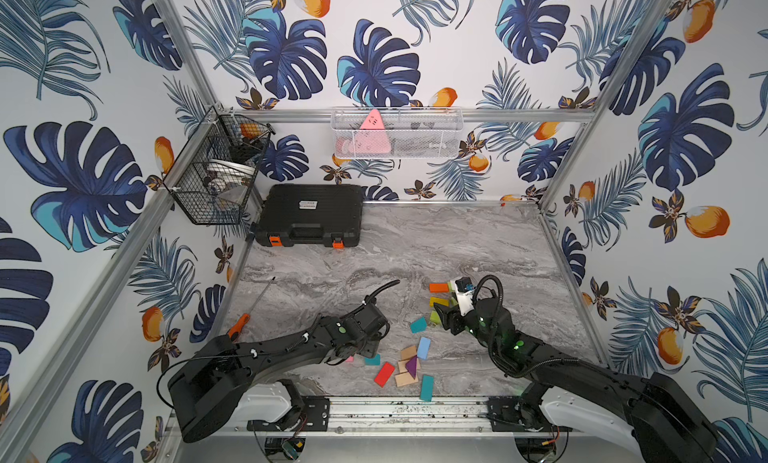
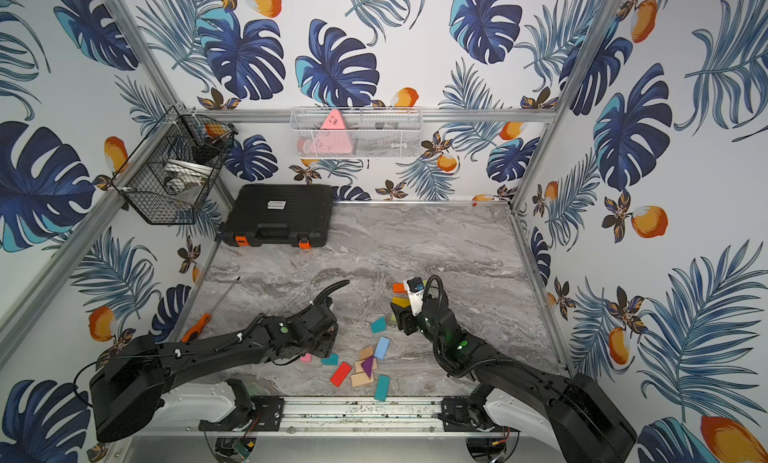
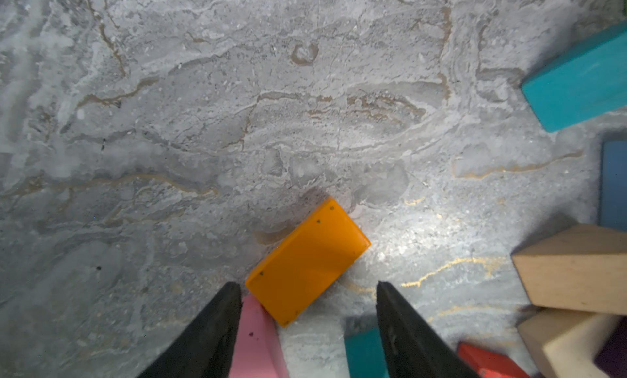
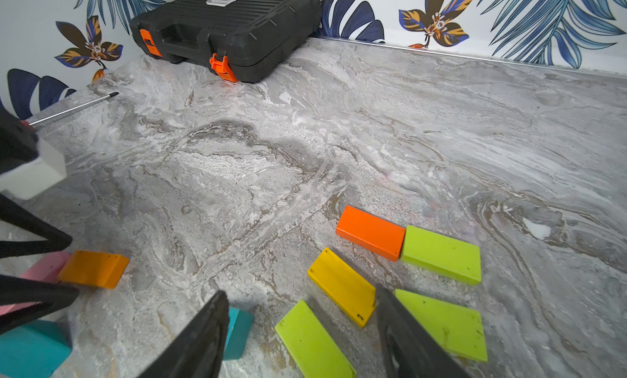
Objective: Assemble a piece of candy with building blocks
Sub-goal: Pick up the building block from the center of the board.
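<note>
Both pincers are hovering spread and empty, the left pincer (image 3: 307, 284) over an amber flat wooden block (image 3: 307, 259) beside the near loose pile (image 1: 409, 365), the right pincer (image 4: 300, 291) over a yellow flat wooden block (image 4: 342, 286) in the farther right group (image 4: 441, 254), probably the candy being laid out.

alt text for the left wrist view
An orange rectangular wooden block lies on the grey marble tabletop by the open left gripper's tips. A pink block lies beside it, a teal block and a plain wooden block nearby.
</note>
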`<control>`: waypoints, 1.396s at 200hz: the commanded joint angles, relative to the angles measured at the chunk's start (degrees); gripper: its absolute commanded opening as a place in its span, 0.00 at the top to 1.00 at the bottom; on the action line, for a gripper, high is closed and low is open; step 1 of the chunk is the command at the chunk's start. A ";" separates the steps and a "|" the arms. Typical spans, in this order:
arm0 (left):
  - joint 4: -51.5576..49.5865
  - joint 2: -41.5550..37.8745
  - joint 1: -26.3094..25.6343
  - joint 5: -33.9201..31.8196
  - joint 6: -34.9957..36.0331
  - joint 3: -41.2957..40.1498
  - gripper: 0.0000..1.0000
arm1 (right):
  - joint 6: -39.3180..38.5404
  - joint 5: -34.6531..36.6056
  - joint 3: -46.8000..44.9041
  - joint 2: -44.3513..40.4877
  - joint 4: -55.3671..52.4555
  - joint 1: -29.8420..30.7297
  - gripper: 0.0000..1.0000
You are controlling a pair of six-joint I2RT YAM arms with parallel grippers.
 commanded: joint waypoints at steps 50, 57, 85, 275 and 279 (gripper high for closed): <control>-2.46 5.65 -0.30 -4.58 -2.15 2.69 0.32 | 0.30 2.14 0.63 2.08 1.82 0.32 0.29; -2.48 5.92 -0.26 -4.84 -2.02 3.00 0.32 | 0.21 2.08 0.64 2.32 1.85 0.42 0.28; -2.23 6.50 -0.18 -5.43 -1.29 3.63 0.31 | 0.13 2.47 0.58 2.59 1.84 0.60 0.28; 2.60 9.54 2.96 0.35 -0.33 3.39 0.62 | 1.64 5.57 0.57 2.07 0.12 0.97 0.24; 2.73 9.64 3.00 0.33 -0.37 3.45 0.63 | 1.70 5.74 0.43 1.84 0.16 0.92 0.24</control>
